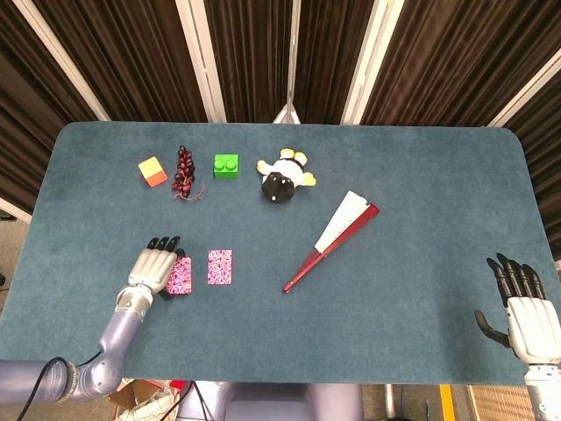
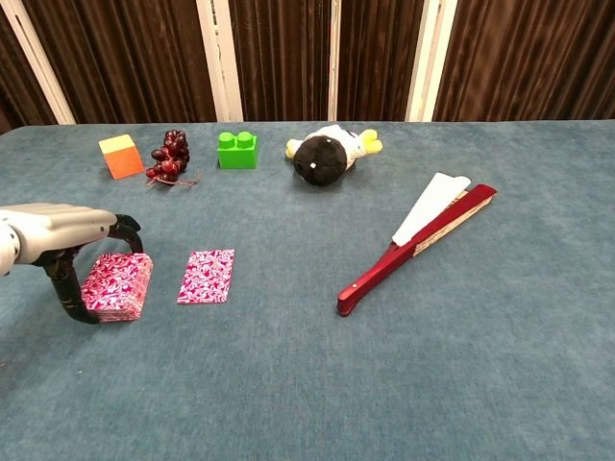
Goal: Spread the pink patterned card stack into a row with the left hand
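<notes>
Head view: left robot hand (image 1: 155,266) sits lower left of frame just left of the pink patterned card stack (image 1: 180,274), holding it from the side; one single card (image 1: 220,267) lies just right, apart from the stack. Right robot hand (image 1: 529,318) idles lower right, fingers apart, empty. Chest view: left robot hand (image 2: 58,235) clamps the stack (image 2: 117,286) between thumb and fingers on the surface (image 2: 384,384). Looks like one card dealt; next move likely another card beside it.

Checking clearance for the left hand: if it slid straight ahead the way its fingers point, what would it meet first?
Probably the dark red grape bunch, well up the table from the left hand; the teal felt between looks free, though alignment is uncertain.
</notes>
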Robot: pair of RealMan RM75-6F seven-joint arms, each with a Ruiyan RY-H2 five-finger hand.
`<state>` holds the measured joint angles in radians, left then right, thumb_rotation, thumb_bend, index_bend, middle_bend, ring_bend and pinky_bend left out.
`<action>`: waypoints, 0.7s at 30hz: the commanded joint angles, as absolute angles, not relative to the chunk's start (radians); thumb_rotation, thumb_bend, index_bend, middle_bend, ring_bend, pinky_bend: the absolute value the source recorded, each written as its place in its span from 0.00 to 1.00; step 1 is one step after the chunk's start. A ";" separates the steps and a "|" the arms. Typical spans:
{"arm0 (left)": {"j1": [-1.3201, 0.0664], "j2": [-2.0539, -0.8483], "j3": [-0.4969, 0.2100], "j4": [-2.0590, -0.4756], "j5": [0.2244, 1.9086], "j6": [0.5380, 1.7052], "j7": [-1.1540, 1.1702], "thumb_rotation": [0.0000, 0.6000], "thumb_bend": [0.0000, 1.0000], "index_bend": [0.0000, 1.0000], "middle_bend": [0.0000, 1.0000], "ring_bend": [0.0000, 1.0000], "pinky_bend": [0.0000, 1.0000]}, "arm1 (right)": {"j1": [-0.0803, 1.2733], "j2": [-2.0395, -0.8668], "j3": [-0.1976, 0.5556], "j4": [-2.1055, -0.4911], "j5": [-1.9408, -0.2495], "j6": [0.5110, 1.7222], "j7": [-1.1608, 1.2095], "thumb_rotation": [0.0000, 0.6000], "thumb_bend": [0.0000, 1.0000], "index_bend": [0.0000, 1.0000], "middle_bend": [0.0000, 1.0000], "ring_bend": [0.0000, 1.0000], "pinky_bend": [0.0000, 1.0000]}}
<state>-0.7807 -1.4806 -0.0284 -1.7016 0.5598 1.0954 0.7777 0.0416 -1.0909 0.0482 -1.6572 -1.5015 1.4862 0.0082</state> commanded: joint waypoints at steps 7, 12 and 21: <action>-0.795 -1.445 -0.026 -1.748 0.512 1.107 0.817 1.00 0.11 0.14 0.00 0.00 0.00 | 0.042 -1.091 0.049 -1.659 -1.501 1.486 0.006 1.00 0.37 0.00 0.00 0.00 0.05; -0.799 -1.446 -0.022 -1.748 0.494 1.107 0.826 1.00 0.11 0.18 0.00 0.00 0.00 | 0.042 -1.091 0.048 -1.659 -1.502 1.486 0.006 1.00 0.37 0.00 0.00 0.00 0.05; -0.802 -1.491 -0.028 -1.715 0.487 1.104 0.812 1.00 0.33 0.44 0.00 0.00 0.00 | 0.041 -1.089 0.048 -1.660 -1.501 1.484 0.009 1.00 0.37 0.00 0.00 0.00 0.05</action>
<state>-0.8028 -1.4854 -0.0254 -1.7194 0.4825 1.1033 0.8176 0.0414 -1.0895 0.0476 -1.6605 -1.5006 1.4841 0.0093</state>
